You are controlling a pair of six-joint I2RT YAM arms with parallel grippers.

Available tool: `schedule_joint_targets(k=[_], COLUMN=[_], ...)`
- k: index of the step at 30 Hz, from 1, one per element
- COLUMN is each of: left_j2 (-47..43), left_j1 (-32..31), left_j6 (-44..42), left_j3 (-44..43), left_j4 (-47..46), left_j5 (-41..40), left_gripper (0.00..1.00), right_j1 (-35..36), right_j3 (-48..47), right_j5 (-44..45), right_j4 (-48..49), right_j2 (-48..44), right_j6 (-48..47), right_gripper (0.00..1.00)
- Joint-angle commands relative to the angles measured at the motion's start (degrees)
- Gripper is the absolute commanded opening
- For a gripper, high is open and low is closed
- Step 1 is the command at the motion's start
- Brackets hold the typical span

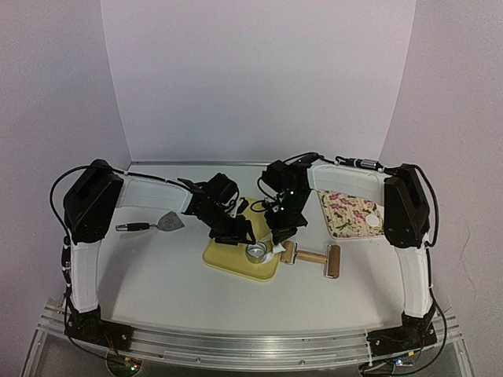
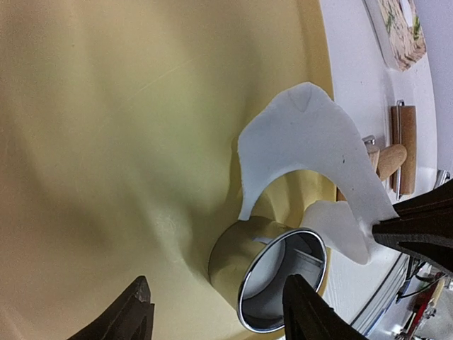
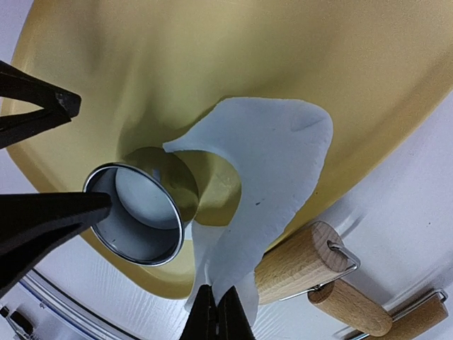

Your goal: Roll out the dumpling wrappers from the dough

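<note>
Your right pincer clamps the thin, floppy dough sheet above the smooth yellow mat; left pincer gapes around the shiny ring cutter. One round wrapper sits on the flowered tray.

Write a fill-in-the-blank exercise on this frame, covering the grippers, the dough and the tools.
1. The right gripper is shut on the dough sheet, holding it partly raised above the ___ mat.
2. The left gripper straddles the ring cutter, its jaws ___.
3. The rolling pin lies to the ___ of the mat.
4. The floral tray holds ___ dumpling wrapper.
Missing words: yellow; open; right; one.
</note>
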State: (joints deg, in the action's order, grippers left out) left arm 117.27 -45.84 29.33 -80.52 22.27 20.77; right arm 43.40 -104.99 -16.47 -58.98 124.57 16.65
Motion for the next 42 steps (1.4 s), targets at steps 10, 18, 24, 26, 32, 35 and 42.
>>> schedule_joint_targets(k=[10,18,24,26,32,35,42], left_j2=[4.2,6.1,8.9,9.8,11.3,11.7,14.0], left_j1=[-2.8,-4.3,-5.8,-6.2,-7.4,-8.1,-9.3], left_j6=[-6.4,-8.3,-10.3,-10.9,-12.3,-12.8,-13.3], left_j3=[-8.8,-12.1,-17.4,-18.8,-21.8,-22.5,-25.7], left_j4=[8.4,11.4,16.6,18.1,21.8,22.7,25.7], left_j5=[-6.3,-8.9,-13.3,-14.7,-17.9,-18.9,-20.2], left_gripper=[0.38,0.27,0.18,0.16,0.10,0.09,0.07], right_j1=[0.0,0.0,0.0,0.0,0.0,0.0,0.0], right_j3=[0.5,0.4,1.4,1.8,3.9,4.8,7.7], right_j5=[-1.4,-2.0,-2.5,-2.9,-4.1,-5.1,-7.8], right_j4=[1.4,1.6,1.6,1.5,1.5,1.5,1.4], right_j2=[-1.0,-0.6,-1.9,-2.3,-4.3,-5.5,-8.9], right_j6=[1.6,1.9,2.6,3.0,4.6,5.7,8.7], right_gripper=[0.00,0.00,0.00,0.00,0.00,0.00,0.00])
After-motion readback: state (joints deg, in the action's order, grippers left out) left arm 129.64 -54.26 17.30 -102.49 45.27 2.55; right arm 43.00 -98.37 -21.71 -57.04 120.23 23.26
